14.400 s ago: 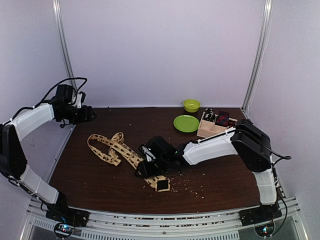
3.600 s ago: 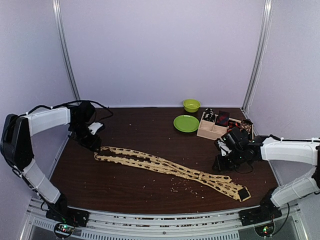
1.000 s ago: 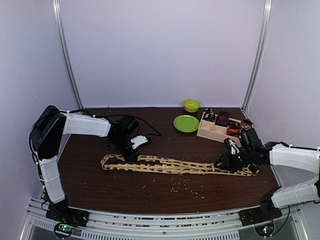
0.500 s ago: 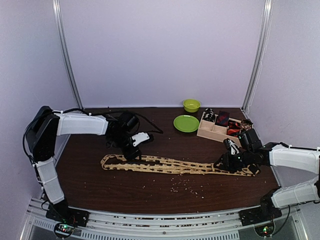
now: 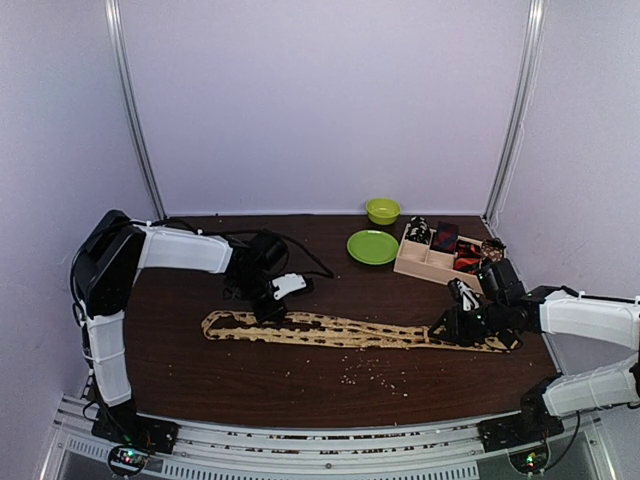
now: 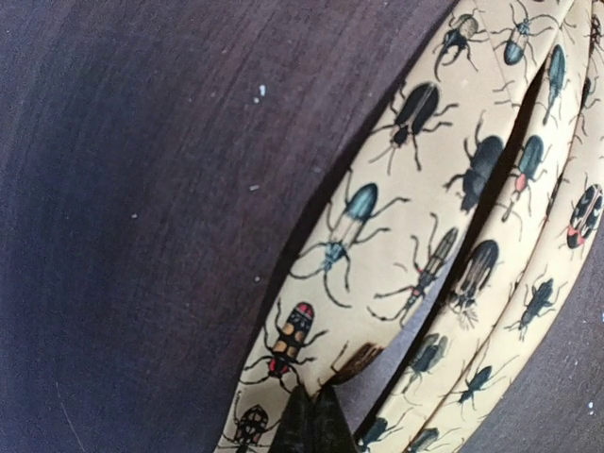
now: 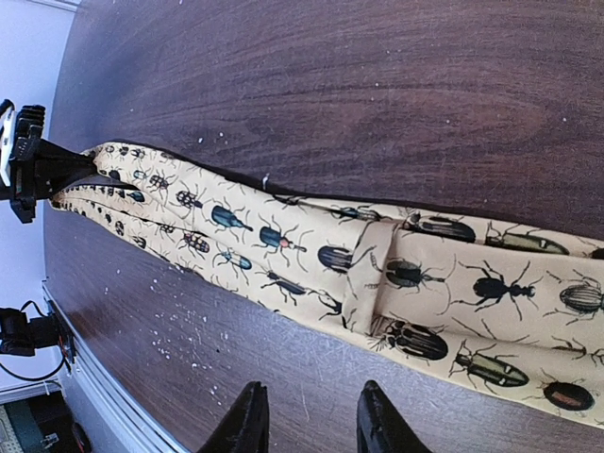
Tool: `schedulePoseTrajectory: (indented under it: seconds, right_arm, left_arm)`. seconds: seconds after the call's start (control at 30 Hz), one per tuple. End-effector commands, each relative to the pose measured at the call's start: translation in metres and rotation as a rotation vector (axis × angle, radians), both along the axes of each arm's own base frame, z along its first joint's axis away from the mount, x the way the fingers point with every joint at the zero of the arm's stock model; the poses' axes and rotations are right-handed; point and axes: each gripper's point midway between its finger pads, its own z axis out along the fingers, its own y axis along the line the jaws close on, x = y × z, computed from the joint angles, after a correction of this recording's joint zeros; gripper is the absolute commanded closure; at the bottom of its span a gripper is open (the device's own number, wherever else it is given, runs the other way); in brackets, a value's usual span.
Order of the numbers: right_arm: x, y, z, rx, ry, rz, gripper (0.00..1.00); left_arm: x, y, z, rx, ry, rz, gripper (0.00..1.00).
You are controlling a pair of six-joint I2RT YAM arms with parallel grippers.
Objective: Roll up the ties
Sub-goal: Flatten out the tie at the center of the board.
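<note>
Three views. From above: shows the tan tie (image 5: 360,332) stretched left to right across mid-frame on the table (image 5: 300,390), the left gripper (image 5: 268,314) down on its looped left end and the right gripper (image 5: 443,332) low at its right part. From the left wrist: finds fingertips (image 6: 304,427) pressed together at bottom centre, pinching the beetle-printed fabric. From the right wrist: finds fingers (image 7: 247,415) spread apart at the bottom edge, holding nothing, just below the tie.
</note>
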Motion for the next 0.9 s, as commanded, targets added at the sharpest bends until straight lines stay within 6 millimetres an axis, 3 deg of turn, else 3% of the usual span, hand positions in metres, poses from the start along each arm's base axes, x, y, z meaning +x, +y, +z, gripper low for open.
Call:
schedulePoseTrajectory:
  seconds: [0.0,0.17,0.3,0.43,0.63,0.87]
  right_arm:
    - [-0.002,0.000,-0.002,-0.007,-0.003,0.006,0.67]
    - [-0.002,-0.001,-0.003,-0.007,-0.001,0.006,0.68]
    - [-0.003,-0.001,-0.003,-0.008,-0.001,0.007,0.68]
    - [-0.003,-0.001,-0.004,-0.011,0.001,0.008,0.68]
    - [-0.003,-0.003,-0.005,-0.026,0.000,0.007,0.68]
    - [-0.002,-0.004,-0.009,-0.038,0.007,0.002,0.67]
  left_arm:
    - [-0.008,0.003,0.005,0.016,0.009,-0.015,1.00]
    - [-0.011,-0.001,0.046,-0.032,-0.029,-0.019,1.00]
    - [-0.022,0.000,0.061,-0.042,-0.029,-0.032,1.00]
    - [-0.039,0.004,0.054,-0.019,0.015,-0.047,1.00]
    - [-0.067,0.012,0.026,0.058,0.076,-0.073,1.00]
    - [-0.068,0.012,0.014,0.093,0.061,-0.065,1.00]
